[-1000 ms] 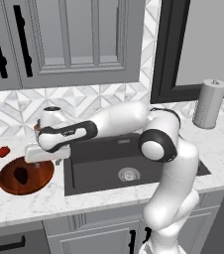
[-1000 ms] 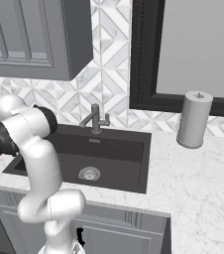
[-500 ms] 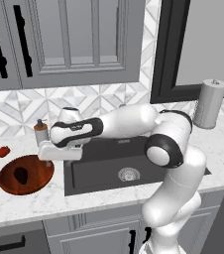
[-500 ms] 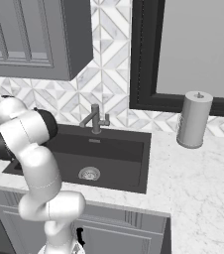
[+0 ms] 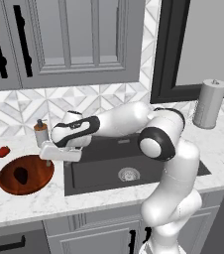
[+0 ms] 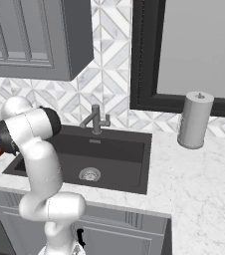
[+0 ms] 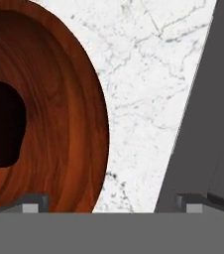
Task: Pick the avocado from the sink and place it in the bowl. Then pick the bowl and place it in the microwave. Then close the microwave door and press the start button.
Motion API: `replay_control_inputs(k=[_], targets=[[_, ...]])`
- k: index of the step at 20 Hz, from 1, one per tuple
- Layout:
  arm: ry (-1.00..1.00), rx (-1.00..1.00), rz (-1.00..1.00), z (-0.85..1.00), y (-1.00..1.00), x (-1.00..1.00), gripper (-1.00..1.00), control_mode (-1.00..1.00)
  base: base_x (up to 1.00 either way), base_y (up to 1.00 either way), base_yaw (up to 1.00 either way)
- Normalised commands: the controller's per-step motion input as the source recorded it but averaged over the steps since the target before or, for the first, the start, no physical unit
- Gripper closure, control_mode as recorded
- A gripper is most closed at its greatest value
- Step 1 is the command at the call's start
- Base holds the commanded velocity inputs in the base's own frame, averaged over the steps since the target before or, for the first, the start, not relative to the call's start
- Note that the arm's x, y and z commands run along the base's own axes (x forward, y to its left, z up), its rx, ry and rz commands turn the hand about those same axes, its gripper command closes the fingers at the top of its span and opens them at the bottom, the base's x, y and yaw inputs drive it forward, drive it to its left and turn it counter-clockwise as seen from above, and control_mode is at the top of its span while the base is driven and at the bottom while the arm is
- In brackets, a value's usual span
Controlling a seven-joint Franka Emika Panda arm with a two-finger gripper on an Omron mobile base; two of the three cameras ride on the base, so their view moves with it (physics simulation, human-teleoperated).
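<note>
Left base view, far left: a small red item (image 5: 3, 151) sits on the marble counter (image 5: 29, 198), well clear of the work. Just below and right of it, at the lower left of the frame, lies the bowl (image 5: 34, 177), reddish-brown and glossy, flat on the counter. The avocado (image 5: 21, 174) rests inside it as a dark blob left of centre. First step of the task reads as done: fruit is out of the basin and in the bowl.

Moving right: a small bottle (image 5: 41, 133) stands at the backsplash. Below it the end effector (image 5: 59, 154) hangs over the strip of counter between the bowl's right rim and the sink (image 5: 134, 173). Fingers are spread wide and hold nothing; in the hand view the two tips sit far apart at the bottom corners, one over the bowl's rim, the other over the sink's edge.

Centre: the sink basin holds nothing but its drain. Faucet (image 6: 95, 119) shows in the right base view, centre. Far right: a paper towel roll (image 5: 209, 104) on the counter below a dark-framed window.

Left to do, by my reckoning: grasp the bowl, likely by its near rim, carry it to the microwave, shut the door, press start. Bowl is not yet gripped.
</note>
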Motion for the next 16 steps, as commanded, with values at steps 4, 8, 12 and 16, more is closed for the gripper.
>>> replay_control_inputs(k=[4, 8, 12, 16], targets=[[0.05, 0.02, -0.03, -0.13, 0.36, 0.25, -1.0, -1.0, 0.0, 0.0, 0.0], [0.05, 0.0, -0.01, -0.12, 0.08, 0.06, -1.0, -1.0, 0.0, 0.0, 0.0], [0.02, 0.0, 0.0, -0.22, 0.05, 0.01, -1.0, -1.0, 0.0, 0.0, 0.0], [0.0, 0.0, -0.01, -0.29, 0.28, 0.08, -1.0, -1.0, 0.0, 0.0, 0.0]])
